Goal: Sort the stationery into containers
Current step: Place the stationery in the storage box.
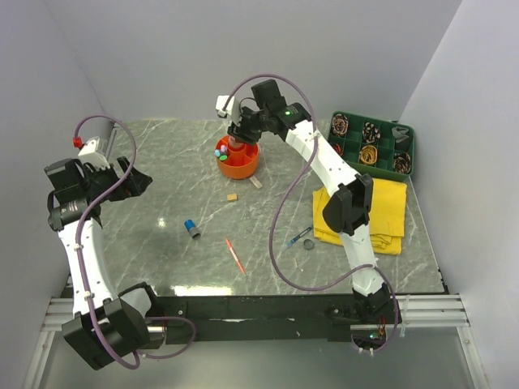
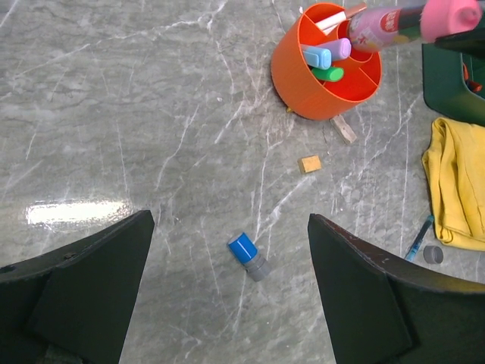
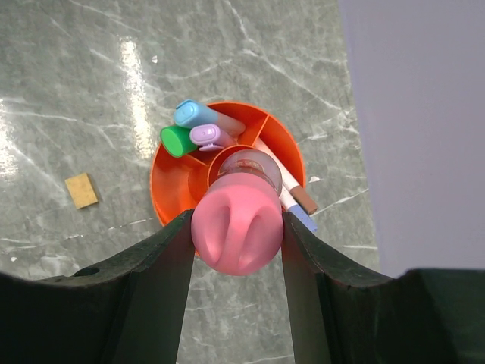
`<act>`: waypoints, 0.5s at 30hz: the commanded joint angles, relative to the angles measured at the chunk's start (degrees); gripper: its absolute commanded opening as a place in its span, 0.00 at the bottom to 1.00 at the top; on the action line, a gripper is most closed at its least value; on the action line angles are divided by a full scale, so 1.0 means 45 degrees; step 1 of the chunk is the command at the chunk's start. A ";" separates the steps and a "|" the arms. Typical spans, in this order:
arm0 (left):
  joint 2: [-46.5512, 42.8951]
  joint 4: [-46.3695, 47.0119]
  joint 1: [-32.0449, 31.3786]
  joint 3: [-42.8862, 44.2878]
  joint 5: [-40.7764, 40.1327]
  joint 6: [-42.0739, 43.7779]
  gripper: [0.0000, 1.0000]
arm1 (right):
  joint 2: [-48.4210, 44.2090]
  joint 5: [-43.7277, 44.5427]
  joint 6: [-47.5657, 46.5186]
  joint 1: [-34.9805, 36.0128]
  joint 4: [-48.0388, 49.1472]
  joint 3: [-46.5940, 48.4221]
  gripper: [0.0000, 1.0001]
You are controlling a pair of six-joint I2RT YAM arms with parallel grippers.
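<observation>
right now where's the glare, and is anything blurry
Left wrist: glare patch on the table at left. Right wrist: glare streak upper left of the orange organiser; the pink tube near the lens looks slightly soft. Top view: sheen at the near edge.

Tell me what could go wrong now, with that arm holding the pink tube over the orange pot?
The pink tube, gripped by the right arm's fingers, hangs over the orange pot. Let go off-centre, it might miss the middle cup and topple onto the table. Pushed down, it could catch the rim and tip the pot, spilling the markers already inside.
</observation>
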 commanded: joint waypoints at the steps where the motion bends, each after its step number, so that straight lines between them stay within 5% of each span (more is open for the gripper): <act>1: 0.0065 0.0497 0.0122 -0.0014 0.0315 -0.0188 0.90 | 0.0359 -0.0017 -0.0009 -0.0135 0.0563 0.0151 0.00; 3: 0.0104 0.0477 0.0161 -0.0034 0.0217 -0.0149 0.90 | 0.0496 -0.0017 -0.0009 -0.0154 0.0622 0.0189 0.00; 4: 0.0104 0.0458 0.0181 -0.0034 0.0256 -0.0110 0.99 | 0.0574 -0.0017 0.0030 -0.0154 0.0681 0.0228 0.00; 9: 0.0104 0.0477 0.0259 -0.0189 0.0217 -0.0071 0.99 | 0.0867 0.0314 0.0439 -0.0154 0.1148 0.0210 0.02; 15: 0.0007 0.0419 0.0337 -0.0365 0.0256 0.0007 0.99 | 0.0848 0.0861 0.1493 -0.0115 0.2787 -0.0142 0.37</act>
